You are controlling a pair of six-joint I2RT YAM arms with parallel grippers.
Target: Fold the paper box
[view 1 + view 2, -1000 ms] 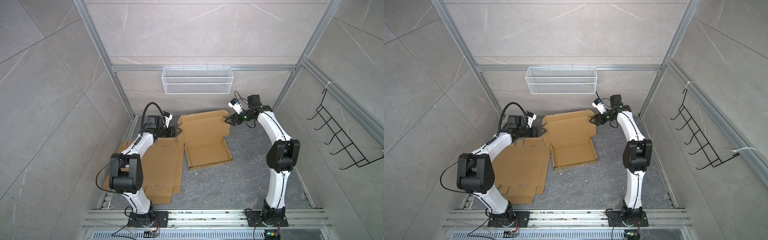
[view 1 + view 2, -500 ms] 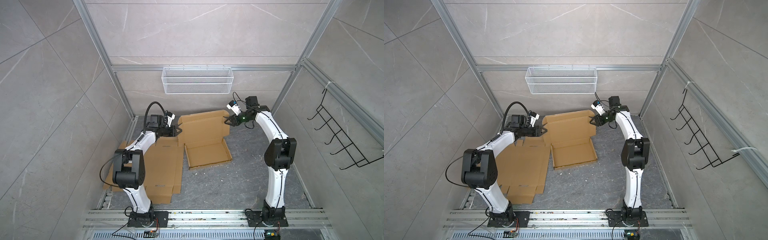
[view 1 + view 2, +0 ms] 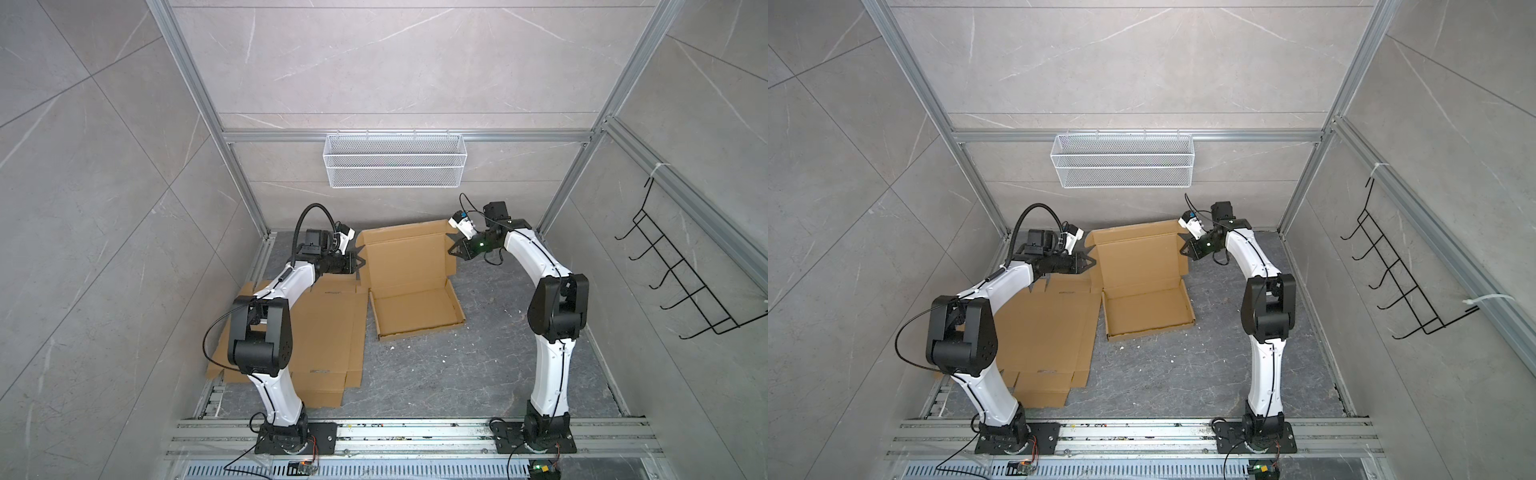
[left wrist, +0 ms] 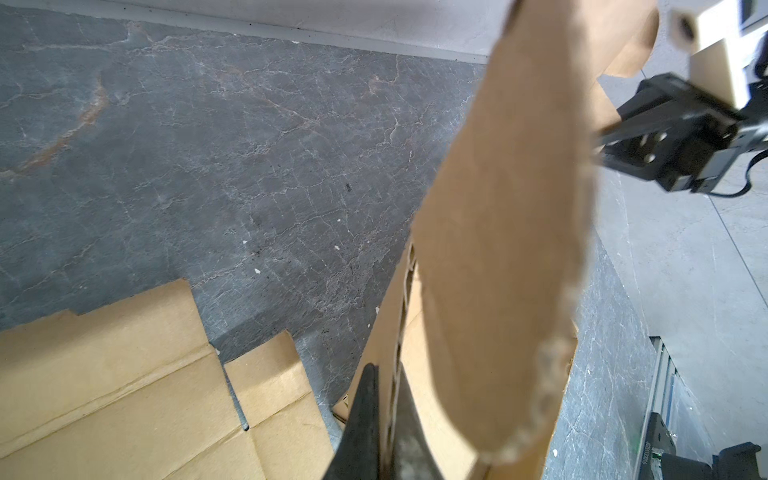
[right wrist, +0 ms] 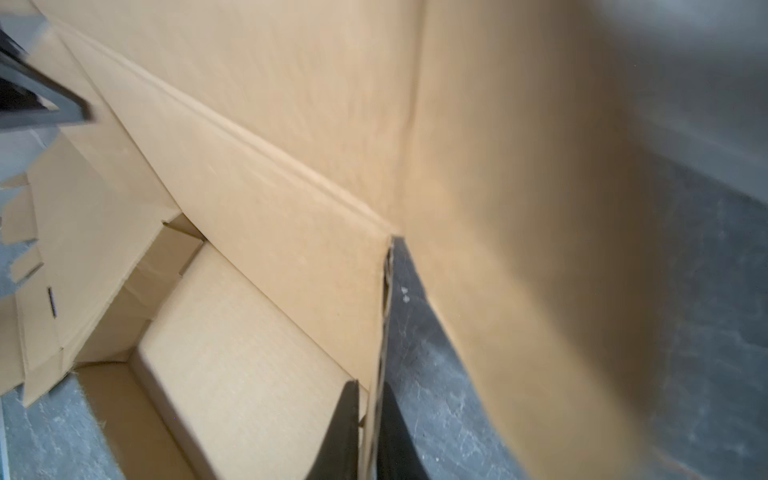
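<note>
Clamping shut within the last second, the left tool (image 3: pixel 360 262) and the right tool (image 3: pixel 454 249) each pinched a side edge of the raised lid (image 3: pixel 405 257) of the paper box (image 3: pixel 417 309), which sat midway along the floor's (image 3: pixel 478 365) far edge. With both grips made, the lid looked ready to be swung down closed

A box (image 3: pixel 415 309) and flat cardboard (image 3: pixel 328 332) are laid side by side on the floor (image 3: pixel 478 374). Crumbs (image 4: pixel 257 271) are scattered there.
</note>
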